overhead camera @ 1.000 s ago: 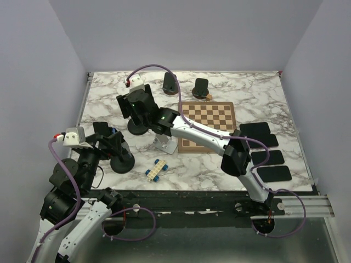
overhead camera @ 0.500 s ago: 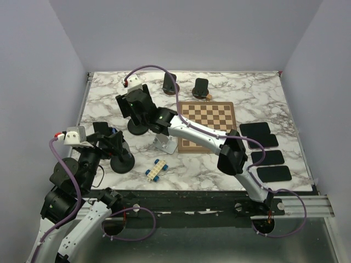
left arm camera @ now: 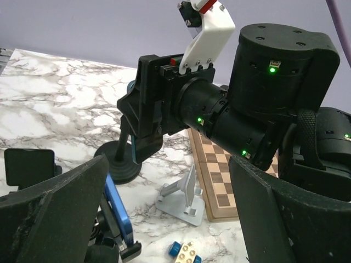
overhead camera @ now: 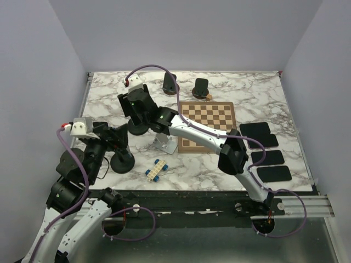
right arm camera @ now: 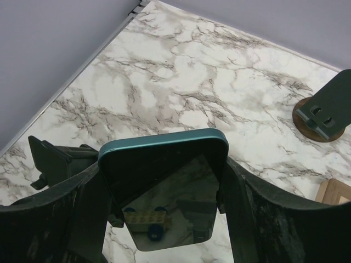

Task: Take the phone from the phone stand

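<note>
The right gripper [overhead camera: 133, 112] is closed on the teal phone [right arm camera: 164, 181]. In the right wrist view its fingers [right arm camera: 66, 219] press the two long edges, and the phone's top edge projects ahead of the fingertips. The phone stand [left arm camera: 117, 164] is directly beneath this gripper, with its round black base on the marble table [overhead camera: 247, 98] and its stem reaching up toward the fingers. The views do not show whether the phone's lower edge has cleared the cradle. The step in hand is judged to be the lift-out. The pull should run along the phone's long axis, away from the cradle, so that the lower edge slides free instead of levering against the lip. A sideways or tilting pull would likely tip the stand or drag it along with the phone. Grip force should be held constant, since the glossy edges probably offer little friction. The left gripper [overhead camera: 112, 138] is spread wide and holds nothing. A blue phone [left arm camera: 118, 211] sits low between its fingers, nearer the left one, and appears to be carried by a second black stand [overhead camera: 122, 163]. A silver stand [left arm camera: 184, 197] and the chessboard [left arm camera: 216, 181] lie beyond the left fingertips, beneath the right arm, so the right gripper should rise clear before travelling sideways.
</note>
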{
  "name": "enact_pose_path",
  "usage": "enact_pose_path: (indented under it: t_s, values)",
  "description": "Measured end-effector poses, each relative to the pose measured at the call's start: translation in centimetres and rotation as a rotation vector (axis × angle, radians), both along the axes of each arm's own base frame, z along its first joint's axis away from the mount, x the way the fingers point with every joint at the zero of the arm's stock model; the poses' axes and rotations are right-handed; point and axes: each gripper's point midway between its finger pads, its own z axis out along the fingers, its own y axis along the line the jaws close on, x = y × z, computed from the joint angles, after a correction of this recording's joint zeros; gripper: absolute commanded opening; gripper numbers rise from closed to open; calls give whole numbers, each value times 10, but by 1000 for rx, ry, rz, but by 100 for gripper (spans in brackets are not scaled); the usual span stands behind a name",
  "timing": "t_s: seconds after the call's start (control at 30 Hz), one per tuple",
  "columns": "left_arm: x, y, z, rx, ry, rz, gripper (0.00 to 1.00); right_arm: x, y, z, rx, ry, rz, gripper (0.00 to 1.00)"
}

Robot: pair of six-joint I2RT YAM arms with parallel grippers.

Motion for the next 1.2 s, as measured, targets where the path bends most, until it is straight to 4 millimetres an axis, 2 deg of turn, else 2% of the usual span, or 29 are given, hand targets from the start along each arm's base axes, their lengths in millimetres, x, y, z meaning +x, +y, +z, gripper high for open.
enact_pose_path:
  t_s: [0.13,0.27,0.43,0.53,0.77,0.87,1.1,1.2]
  values:
    - [15,-11,-2,17,23,-15,99,5,-6,0,32,30,15,1]
    - [28,-19,1,23,35,-18,99,16,-20,4,77,74,36,1]
    - [46,-12,15,8,33,20,99,36,-44,7,137,126,32,1]
    - [58,-6,16,2,48,38,99,43,-53,7,167,153,34,1]
    - [85,0,-10,-10,157,40,90,55,-65,6,212,199,53,1]
    - [96,0,-21,-15,201,22,90,58,-67,5,232,220,63,1]
    - [122,-12,-55,-6,317,-67,88,60,-68,5,278,262,89,1]
    - [127,-20,-64,7,341,-118,83,60,-68,6,286,272,99,1]
